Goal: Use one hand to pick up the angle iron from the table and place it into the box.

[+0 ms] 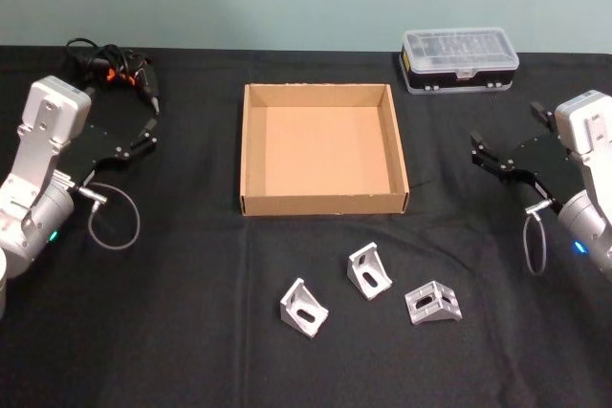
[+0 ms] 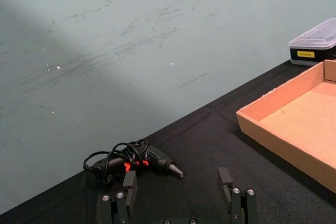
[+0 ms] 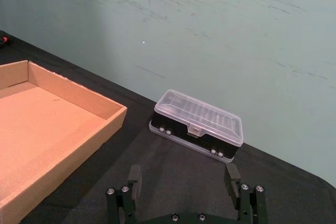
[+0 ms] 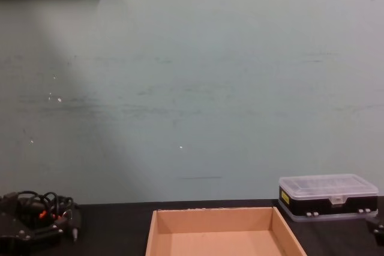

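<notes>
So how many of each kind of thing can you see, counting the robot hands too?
angle irons: 3
cardboard box: 1
organiser case: 1
corded tool: 1
grippers, left gripper and right gripper, both open: 2
Total: 8

Three angle irons (image 1: 304,309) (image 1: 369,270) (image 1: 433,302), one box (image 1: 325,204), one organiser case (image 1: 459,59), one corded tool (image 1: 117,66)

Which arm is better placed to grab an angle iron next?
Probably right: the right gripper, open, hangs nearer the rightmost angle iron than the left gripper, also open, is to any. Both flank the box.
</notes>
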Tool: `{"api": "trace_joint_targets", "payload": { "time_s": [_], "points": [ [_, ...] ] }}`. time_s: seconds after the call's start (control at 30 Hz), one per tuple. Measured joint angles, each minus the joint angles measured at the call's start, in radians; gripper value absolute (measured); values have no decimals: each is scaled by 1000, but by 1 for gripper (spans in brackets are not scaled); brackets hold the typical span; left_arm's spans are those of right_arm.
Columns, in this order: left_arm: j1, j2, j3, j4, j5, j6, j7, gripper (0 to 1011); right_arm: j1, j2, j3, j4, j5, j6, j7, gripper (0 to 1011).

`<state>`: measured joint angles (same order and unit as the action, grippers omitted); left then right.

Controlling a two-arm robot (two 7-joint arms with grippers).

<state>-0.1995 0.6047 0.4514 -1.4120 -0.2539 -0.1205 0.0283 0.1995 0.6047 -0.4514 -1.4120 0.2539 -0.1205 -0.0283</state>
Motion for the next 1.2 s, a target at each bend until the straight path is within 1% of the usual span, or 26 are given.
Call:
{"api": "trace_joint_targets", "payload": {
  "time_s": [1.2],
  "points": [
    [0,0,0,0,0,0,0,1000,0,0,0,0,0,0,0,1004]
  ]
}}
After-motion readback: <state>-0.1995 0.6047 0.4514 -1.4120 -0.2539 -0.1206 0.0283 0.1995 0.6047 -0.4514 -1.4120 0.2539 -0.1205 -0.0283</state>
